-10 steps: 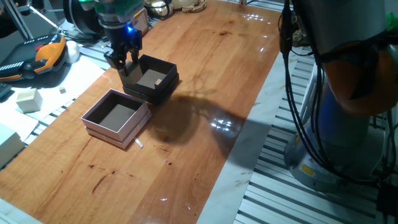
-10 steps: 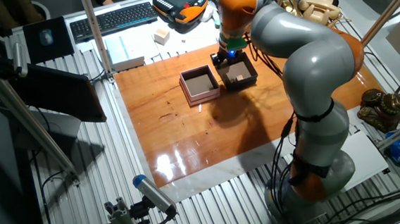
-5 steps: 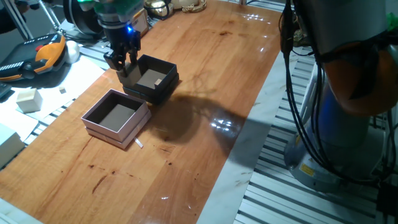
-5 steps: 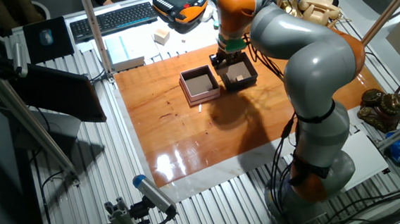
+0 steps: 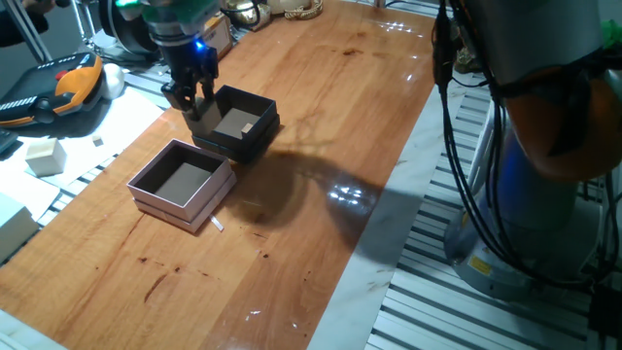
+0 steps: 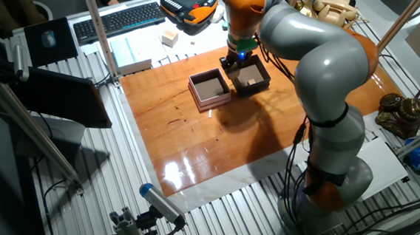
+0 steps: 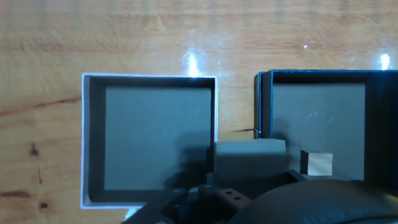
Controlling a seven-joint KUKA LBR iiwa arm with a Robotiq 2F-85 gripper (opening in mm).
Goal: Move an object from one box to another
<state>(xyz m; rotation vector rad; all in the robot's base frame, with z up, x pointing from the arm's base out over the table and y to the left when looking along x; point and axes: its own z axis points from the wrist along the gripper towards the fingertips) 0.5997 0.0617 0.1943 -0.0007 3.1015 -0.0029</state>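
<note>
The black box (image 5: 255,133) with a tan floor stands at the far left of the wooden table, and a small wooden cube (image 5: 247,126) lies inside it. The pale pink box (image 5: 183,182) with a dark inside stands just in front of it, holding nothing. My gripper (image 5: 191,100) hovers over the black box's left wall, its fingers closed on a grey-tan block. In the hand view the grey held block sits between the pink box (image 7: 149,140) and the black box (image 7: 317,118), and the cube (image 7: 320,163) lies to its right. The other fixed view shows the gripper (image 6: 235,59) at the black box (image 6: 252,78).
A small white scrap (image 5: 218,225) lies on the table by the pink box. A pale block (image 5: 44,156) and an orange-black pendant (image 5: 53,92) lie off the table's left edge. The arm's base and cables (image 5: 544,146) stand at the right.
My gripper has stayed at the same spot over the black box. The cube and both boxes have not moved.
</note>
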